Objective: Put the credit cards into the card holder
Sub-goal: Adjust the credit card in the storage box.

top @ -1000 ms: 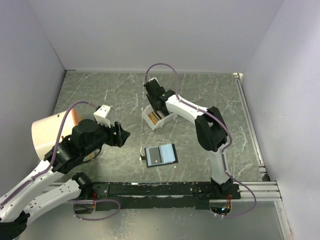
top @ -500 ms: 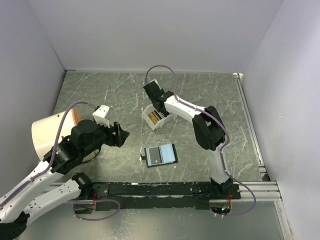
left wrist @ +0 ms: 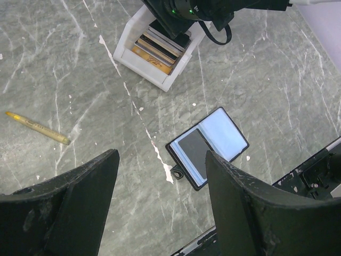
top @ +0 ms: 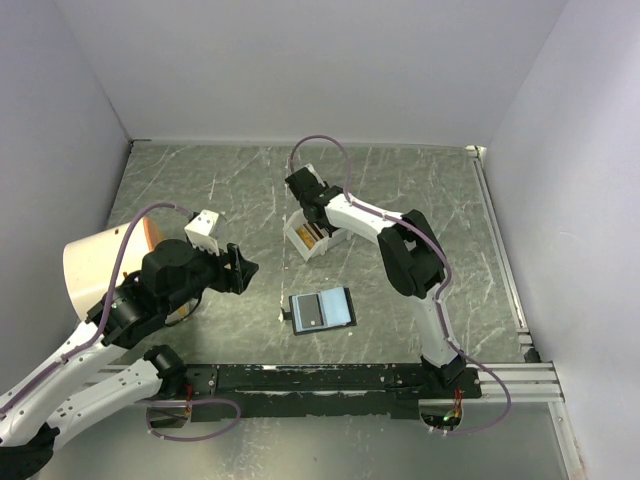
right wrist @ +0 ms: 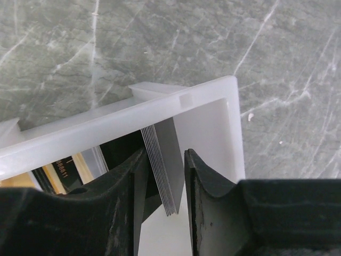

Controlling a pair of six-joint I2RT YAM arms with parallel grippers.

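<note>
The card holder (top: 322, 310) (left wrist: 209, 148) lies open and flat on the table, black-rimmed and pale blue inside, with a dark card in its left half. The credit cards (left wrist: 157, 48) stand on edge in a white box (top: 318, 238). My right gripper (top: 316, 226) (right wrist: 165, 154) reaches down into that box. Its fingers are closed in on a tilted stack of grey cards (right wrist: 166, 165). My left gripper (top: 243, 268) (left wrist: 161, 156) hovers open above the table, left of the holder, holding nothing.
A yellow pen (left wrist: 37, 128) lies on the marble table left of the white box (left wrist: 160, 58). A cream cylinder (top: 95, 265) sits at the left wall. The black rail (top: 330, 378) runs along the near edge, close to the holder.
My right gripper has narrowed around the card stack in the box and its wrist has shifted slightly left. The left arm and the card holder have not moved.
</note>
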